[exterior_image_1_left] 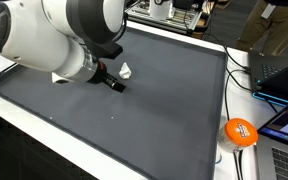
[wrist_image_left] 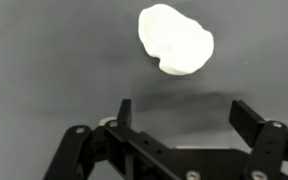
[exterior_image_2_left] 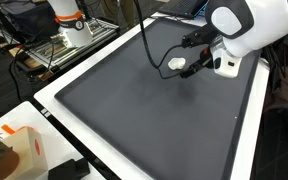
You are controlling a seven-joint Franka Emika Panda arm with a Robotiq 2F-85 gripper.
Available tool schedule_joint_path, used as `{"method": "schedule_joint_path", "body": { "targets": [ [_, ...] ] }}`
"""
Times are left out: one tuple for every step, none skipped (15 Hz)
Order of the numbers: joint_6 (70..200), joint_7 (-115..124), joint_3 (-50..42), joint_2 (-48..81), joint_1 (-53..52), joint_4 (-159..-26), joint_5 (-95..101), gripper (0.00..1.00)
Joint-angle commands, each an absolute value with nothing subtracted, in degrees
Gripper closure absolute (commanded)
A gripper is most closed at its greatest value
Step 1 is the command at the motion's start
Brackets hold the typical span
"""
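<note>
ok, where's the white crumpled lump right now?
The white crumpled lump lies on the dark grey mat, just beyond the open hand. In the wrist view it sits above the gap between the fingers, untouched.

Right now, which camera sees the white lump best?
The wrist view: the white lump shows whole and big, just ahead of the open gripper. Both exterior views show only a tiny white bit by the gripper.
</note>
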State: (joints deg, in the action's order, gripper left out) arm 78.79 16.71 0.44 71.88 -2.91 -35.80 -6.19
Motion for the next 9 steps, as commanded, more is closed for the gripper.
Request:
{"method": "schedule_joint_path", "body": {
  "targets": [
    [79.31, 15.81, 0.47, 73.11, -3.05, -34.24, -5.89, 0.00],
    [77.46, 15.01, 0.24, 72.77, -3.28, -34.55, -5.26, 0.00],
    [76.44, 14.44, 0.26, 72.65, -3.27, -34.57, -5.12, 0.00],
    [75.53, 13.85, 0.18, 72.70, -3.37, -34.51, -4.84, 0.00],
    [74.77, 13.17, 0.25, 72.78, -3.39, -34.45, -4.71, 0.00],
    [74.19, 12.87, 0.11, 72.94, -3.57, -34.38, -4.44, 0.00],
    [72.93, 12.58, 0.08, 73.14, -3.72, -34.33, -4.23, 0.00],
    [71.85, 12.73, 0.07, 73.31, -3.82, -34.23, -4.19, 0.00],
    [71.18, 12.96, 0.09, 73.47, -3.88, -34.00, -4.26, 0.00]
  ]
}}
